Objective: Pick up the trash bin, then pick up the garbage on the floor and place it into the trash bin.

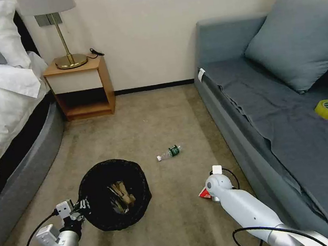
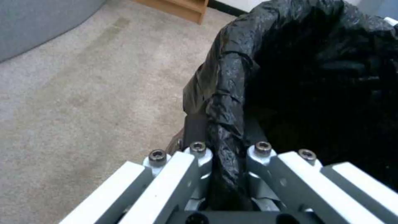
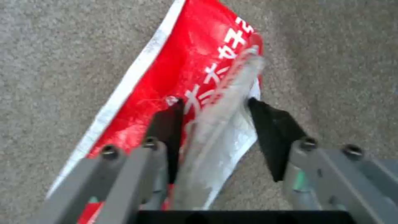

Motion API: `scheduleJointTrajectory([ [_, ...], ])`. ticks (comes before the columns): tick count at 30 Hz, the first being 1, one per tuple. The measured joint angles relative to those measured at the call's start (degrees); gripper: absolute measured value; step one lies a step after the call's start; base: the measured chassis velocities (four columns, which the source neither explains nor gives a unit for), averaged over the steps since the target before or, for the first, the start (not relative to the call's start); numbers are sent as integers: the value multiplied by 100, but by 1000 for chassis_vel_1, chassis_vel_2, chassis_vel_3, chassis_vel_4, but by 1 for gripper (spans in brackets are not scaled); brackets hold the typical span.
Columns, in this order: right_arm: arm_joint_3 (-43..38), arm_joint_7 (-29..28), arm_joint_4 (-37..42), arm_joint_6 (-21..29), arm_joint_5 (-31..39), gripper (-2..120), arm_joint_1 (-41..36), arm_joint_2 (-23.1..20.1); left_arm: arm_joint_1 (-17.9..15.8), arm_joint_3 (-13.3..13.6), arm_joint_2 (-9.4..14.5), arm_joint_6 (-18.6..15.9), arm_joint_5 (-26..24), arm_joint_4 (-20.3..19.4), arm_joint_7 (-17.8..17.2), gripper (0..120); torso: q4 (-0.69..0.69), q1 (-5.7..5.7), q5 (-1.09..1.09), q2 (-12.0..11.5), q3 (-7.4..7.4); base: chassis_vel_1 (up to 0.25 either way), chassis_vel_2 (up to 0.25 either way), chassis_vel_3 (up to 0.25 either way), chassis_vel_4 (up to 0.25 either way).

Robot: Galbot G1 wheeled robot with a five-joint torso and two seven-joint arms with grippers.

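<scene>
Head view, left to right: my left pincer (image 1: pixel 80 207) pinches the trash bin (image 1: pixel 114 193) rim, tan paper (image 1: pixel 121 196) already inside; the bottle (image 1: pixel 169 153) lies ahead, unpicked. My right pincer (image 3: pixel 213 115), spread, straddles the red-and-white packet (image 3: pixel 182 84), which my right wrist view shows plainly.
</scene>
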State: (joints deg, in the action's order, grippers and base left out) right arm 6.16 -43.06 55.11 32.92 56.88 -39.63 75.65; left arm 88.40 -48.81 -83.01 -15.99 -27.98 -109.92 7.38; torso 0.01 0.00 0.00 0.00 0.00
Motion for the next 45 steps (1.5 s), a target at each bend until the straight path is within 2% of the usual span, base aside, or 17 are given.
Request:
scheduleJointTrajectory([
  [3, -10, -11, 76, -23, -11, 20, -39, -16, 57, -23, 16, 14, -23, -50, 10, 4, -1, 0, 0, 0, 0, 0, 0, 0, 0],
  [5, -10, -18, 95, -26, -11, 17, -46, -19, 62, -26, 17, 17, -28, -56, 10, 4, 0, 0, 0, 0, 0, 0, 0, 0, 0],
  [8, -7, -66, 220, -46, -3, 2, -87, -49, 106, -44, 26, 25, -53, -106, 11, 4, 0, 0, 0, 0, 0, 0, 0, 0, 0],
  [10, -2, -76, 256, -57, -2, 0, -101, -62, 118, -46, 27, 26, -62, -118, 11, 4, 0, 0, 0, 0, 0, 0, 0, 0, 0],
  [15, 19, -158, 494, -122, 18, 0, -158, -137, 178, -63, 39, 40, -108, -152, 11, 4, 0, 0, 0, 0, 0, 0, 0, 0, 0],
  [24, 51, -43, 1701, -635, -92, 0, -369, -407, 241, -46, 76, 72, -236, -69, -9, 4, 0, 0, 0, 0, 0, 0, 0, 0, 0],
  [31, 115, 35, 2857, -871, -154, 0, -533, -681, 251, 21, 103, 51, -288, -66, -22, 4, 0, 0, 0, 0, 0, 0, 0, 0, 0],
  [33, 157, -24, 3552, -982, -152, 0, -577, -782, 227, 59, 103, 31, -268, -70, -22, 4, -2, 0, 0, 0, 0, 0, 0, 0, 0],
  [35, 177, -30, 3803, -1008, -126, 0, -579, -820, 220, 64, 110, 29, -265, -70, -22, 4, -1, 0, 0, 0, 0, 0, 0, 0, 0],
  [37, 294, 47, 4594, -1073, -57, 0, -523, -961, 188, 71, 137, 20, -233, -56, -20, 4, -1, 0, 0, 0, 0, 0, 0, 0, 0],
  [41, 534, 238, 5203, -1279, 7, 0, -262, -1037, 170, 83, 136, -17, -209, -89, -19, 4, 0, 0, -1, 1, 0, 0, 0, 0, 0],
  [45, 749, 481, 5457, -1476, -9, 0, -67, -1044, 173, 96, 122, -44, -201, -136, -19, 4, 0, 0, -1, 1, 0, 0, 0, 0, 0],
])
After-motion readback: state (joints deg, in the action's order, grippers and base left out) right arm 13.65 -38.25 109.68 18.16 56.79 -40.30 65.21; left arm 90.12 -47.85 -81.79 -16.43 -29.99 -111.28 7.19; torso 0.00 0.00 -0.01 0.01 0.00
